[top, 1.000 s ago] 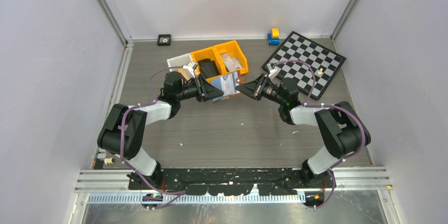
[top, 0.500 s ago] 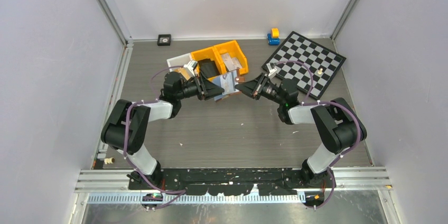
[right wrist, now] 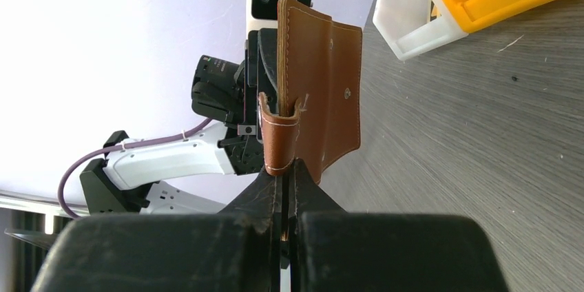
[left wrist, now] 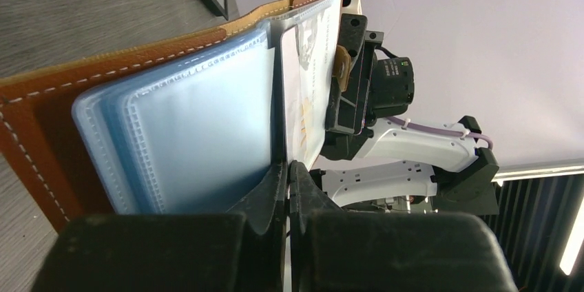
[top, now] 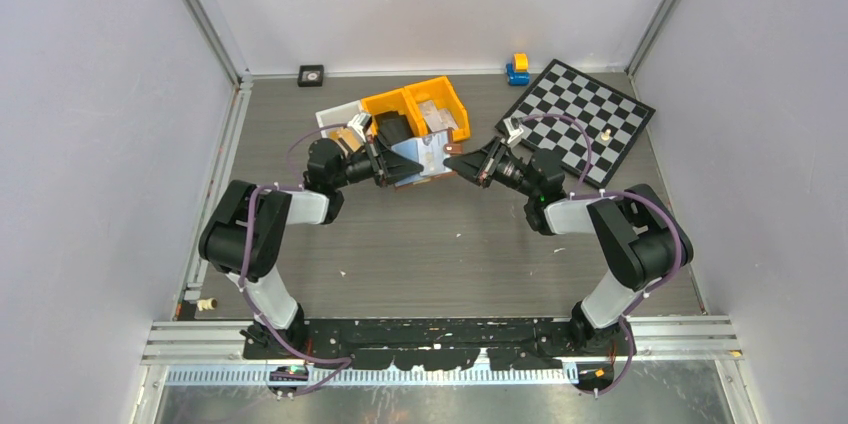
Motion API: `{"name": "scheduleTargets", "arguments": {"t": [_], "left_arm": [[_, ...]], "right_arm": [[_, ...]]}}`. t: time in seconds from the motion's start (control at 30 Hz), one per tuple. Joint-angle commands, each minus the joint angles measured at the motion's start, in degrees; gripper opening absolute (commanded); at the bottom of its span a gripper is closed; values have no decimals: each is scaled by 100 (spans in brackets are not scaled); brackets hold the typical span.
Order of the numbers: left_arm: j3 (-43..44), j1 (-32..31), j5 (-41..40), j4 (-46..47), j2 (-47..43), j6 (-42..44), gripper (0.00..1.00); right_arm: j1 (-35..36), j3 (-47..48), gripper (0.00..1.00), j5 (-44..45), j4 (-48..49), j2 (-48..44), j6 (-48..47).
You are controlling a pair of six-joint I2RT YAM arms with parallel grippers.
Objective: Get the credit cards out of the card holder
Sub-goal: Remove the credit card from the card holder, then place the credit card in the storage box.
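Brown stitched leather card holder (right wrist: 330,85) hung open in air between arms, above tabletop (top: 440,244) near yellow bins (top: 385,104). Left tool (left wrist: 288,168) clenched on edge of card sticking out of its clear sleeves (left wrist: 200,120); right tool (right wrist: 284,168) pinched snap strap (right wrist: 279,133). Judged light, floppy; sleeves slippery. Credit cards (left wrist: 310,78) thin, stiff, best pinched at exposed edge. Print on card too faint to read.

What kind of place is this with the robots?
Probably a robot lab test booth: two arms bolted to a metal rail, plain walls boxing in the table, and practice props like a chessboard and orange bins.
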Motion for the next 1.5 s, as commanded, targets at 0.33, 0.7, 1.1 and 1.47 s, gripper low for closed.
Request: {"name": "scheduleTargets", "arguments": {"t": [0.33,0.7,1.1,1.47], "left_arm": [[-29,250,-429,-1901,-644,1285,0],[253,200,-1108,-3074,-595,2064,0],[2141,-557,-2662,-4390,366,2306,0],[4222,-600,-3355,-4620,2032,1716,0]], "right_arm": [[-557,-245,1,631,-1311,-761,-705],[-724,-131,0,1564,-3120,-947,-1636],[-778,-91,0,1797,-3495,-926,-1842],[-782,-118,1,1770,-3544,-1124,-1780]]}}
